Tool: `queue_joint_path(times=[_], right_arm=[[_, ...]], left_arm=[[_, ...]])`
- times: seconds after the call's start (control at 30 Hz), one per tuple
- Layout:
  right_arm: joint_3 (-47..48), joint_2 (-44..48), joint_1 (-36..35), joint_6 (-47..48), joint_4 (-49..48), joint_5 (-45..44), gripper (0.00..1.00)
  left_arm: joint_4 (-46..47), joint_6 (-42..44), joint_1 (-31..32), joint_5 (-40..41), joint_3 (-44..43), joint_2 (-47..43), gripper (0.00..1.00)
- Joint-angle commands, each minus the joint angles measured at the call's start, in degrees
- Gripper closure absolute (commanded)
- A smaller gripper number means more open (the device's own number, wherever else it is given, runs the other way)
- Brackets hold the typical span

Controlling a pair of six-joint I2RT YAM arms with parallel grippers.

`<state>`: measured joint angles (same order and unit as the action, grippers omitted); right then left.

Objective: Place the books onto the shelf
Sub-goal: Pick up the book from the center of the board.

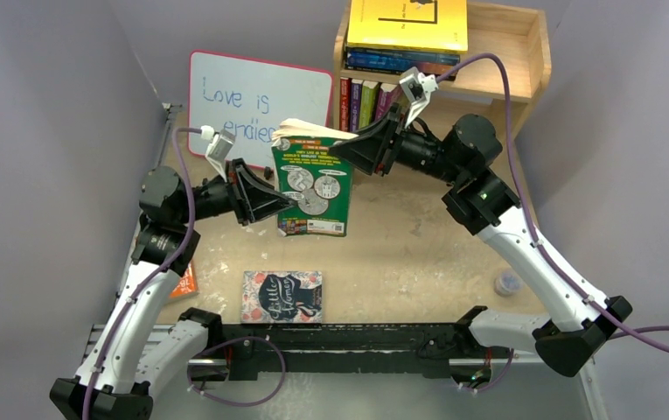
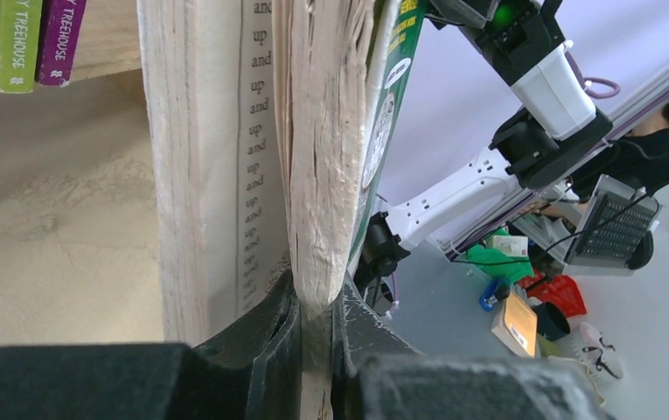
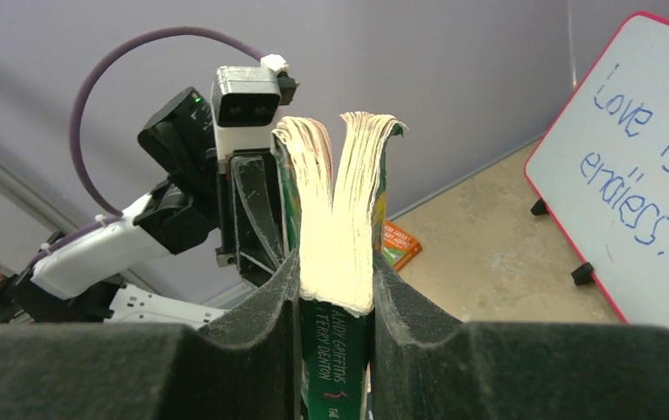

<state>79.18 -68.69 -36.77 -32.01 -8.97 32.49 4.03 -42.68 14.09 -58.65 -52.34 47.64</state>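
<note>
A green book [image 1: 313, 188] hangs in the air over the middle of the table, its pages fanned open. My right gripper [image 1: 348, 144] is shut on its spine end [image 3: 335, 227], with the fingers pressing both covers. My left gripper [image 1: 276, 203] is shut on the opposite edge, clamping the green cover and a wad of pages [image 2: 322, 157] while other pages splay beside the jaws. The wooden shelf [image 1: 532, 52] stands at the back right. A yellow book [image 1: 409, 22] tops a flat stack on it, and several books [image 1: 365, 101] stand upright on the lower tier.
The floral "Little Women" book [image 1: 282, 296] lies flat near the front edge. An orange book [image 1: 184, 282] lies partly under my left arm. The pink-edged whiteboard [image 1: 256, 101] stands at the back left. A small round object [image 1: 507, 283] sits on the right.
</note>
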Motion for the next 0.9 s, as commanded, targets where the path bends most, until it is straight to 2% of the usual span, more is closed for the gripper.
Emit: queue_joint_path(times=[0.0,0.03,0.1,0.17,0.2,0.3,0.47,0.67,0.87], right_arm=[[3.1,0.5,-0.2,-0.7,-1.7,-4.9,0.96],[2.7,0.7,-0.3,-1.0,-1.5,-5.8,0.81],[0.6,1.5,-0.2,-2.0,-2.2,-6.8,0.58],[-1.2,2.1,-0.3,-3.3,-3.8,-6.0,0.45],[-1.7,2.1,-0.3,-4.0,-4.6,-4.8,0.42],[-2.6,1.5,-0.3,-5.9,-6.7,0.9,0.41],[-3.3,0.8,-0.2,-6.0,-8.6,5.7,0.42],[-4.2,1.1,-0.2,-3.3,-9.4,14.4,0.50],[-1.5,-2.2,-0.3,-2.6,-8.7,15.5,0.51]], left_arm=[[7.7,-4.9,0.5,6.2,-1.8,-1.2,1.00],[9.0,-6.8,0.5,7.5,-1.4,-1.3,1.00],[15.6,-12.3,0.5,9.1,0.5,-1.8,1.00],[22.7,-17.8,0.6,10.9,2.4,-2.3,1.00],[25.7,-19.9,0.6,11.7,3.1,-2.6,1.00],[30.4,-23.2,0.8,14.1,3.5,-2.7,1.00],[30.0,-22.1,0.9,13.3,1.7,-2.1,1.00],[20.0,-12.3,0.9,5.9,-2.8,-0.8,1.00],[14.3,-4.6,0.9,3.0,-6.7,0.9,1.00]])
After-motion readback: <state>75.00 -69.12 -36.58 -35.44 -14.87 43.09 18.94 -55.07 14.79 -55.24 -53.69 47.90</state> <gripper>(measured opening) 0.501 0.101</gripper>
